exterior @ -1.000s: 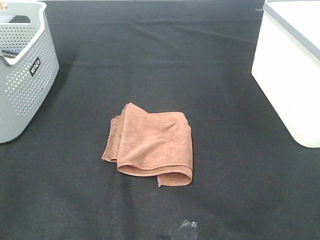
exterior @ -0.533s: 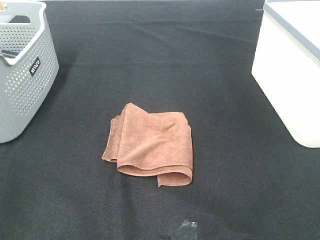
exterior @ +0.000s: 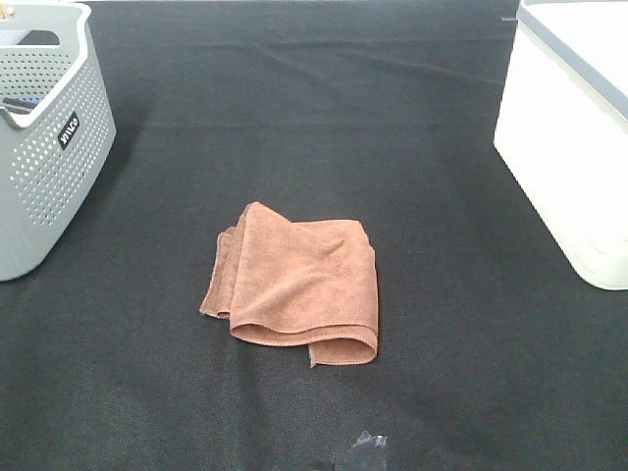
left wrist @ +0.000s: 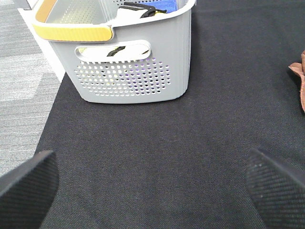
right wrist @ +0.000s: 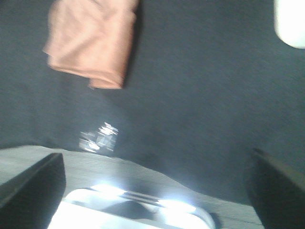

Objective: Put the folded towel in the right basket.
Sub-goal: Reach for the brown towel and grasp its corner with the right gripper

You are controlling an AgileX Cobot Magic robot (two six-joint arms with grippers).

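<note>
The folded brown towel (exterior: 296, 285) lies flat on the black table cloth (exterior: 314, 128) near the middle. It also shows in the right wrist view (right wrist: 90, 40), and its edge shows in the left wrist view (left wrist: 299, 78). The right basket (exterior: 574, 128) is white and stands at the right edge; a corner shows in the right wrist view (right wrist: 290, 24). Neither arm shows in the high view. My left gripper (left wrist: 152, 183) is open and empty above the cloth near the grey basket. My right gripper (right wrist: 155, 183) is open and empty, back from the towel near the table's front edge.
A grey perforated basket (exterior: 44, 137) with a yellow handle (left wrist: 71, 32) stands at the left and holds some items. A shiny scrap of tape (exterior: 365, 449) lies on the cloth in front of the towel. Grey floor (left wrist: 24, 62) shows beyond the table's left edge.
</note>
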